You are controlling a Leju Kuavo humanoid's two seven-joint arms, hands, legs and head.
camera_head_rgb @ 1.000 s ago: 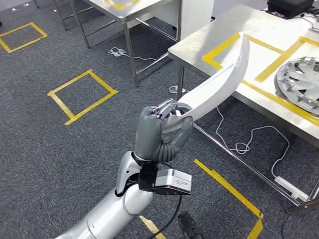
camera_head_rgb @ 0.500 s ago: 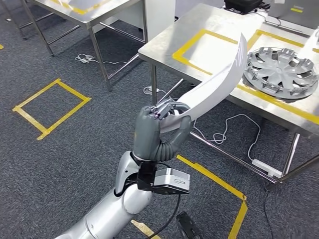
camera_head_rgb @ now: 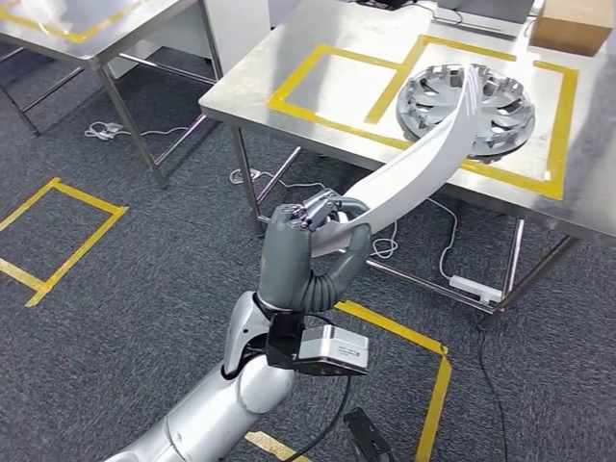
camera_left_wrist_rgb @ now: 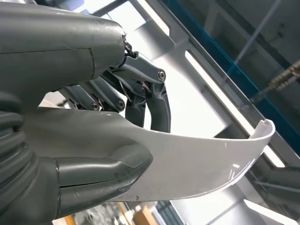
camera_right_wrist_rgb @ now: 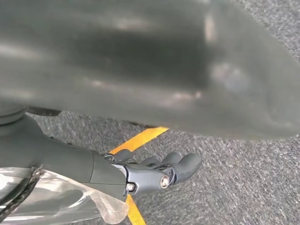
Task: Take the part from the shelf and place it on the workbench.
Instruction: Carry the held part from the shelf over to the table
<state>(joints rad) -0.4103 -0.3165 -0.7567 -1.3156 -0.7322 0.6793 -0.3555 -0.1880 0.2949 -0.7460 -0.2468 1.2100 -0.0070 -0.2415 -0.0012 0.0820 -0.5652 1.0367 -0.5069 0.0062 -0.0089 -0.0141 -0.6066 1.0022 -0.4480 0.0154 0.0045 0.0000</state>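
My left hand grips one end of a long, curved white part, raised in front of me over the carpet. The part's far end points toward a steel workbench marked with yellow tape squares. Its tip overlaps a silver wheel cover lying on that bench. In the left wrist view the thumb and fingers clamp the white part from both sides. My right hand hangs over the carpet with its fingers stretched out and nothing in them.
A second steel table stands at the back left. Cables and a power strip lie under the workbench. Yellow tape squares mark the carpet. A cardboard box sits on the bench's far right corner.
The whole view has swung right, so the workbench and wheel cover now sit further left and nearer the middle of the picture. My left hand holds the part just as before.
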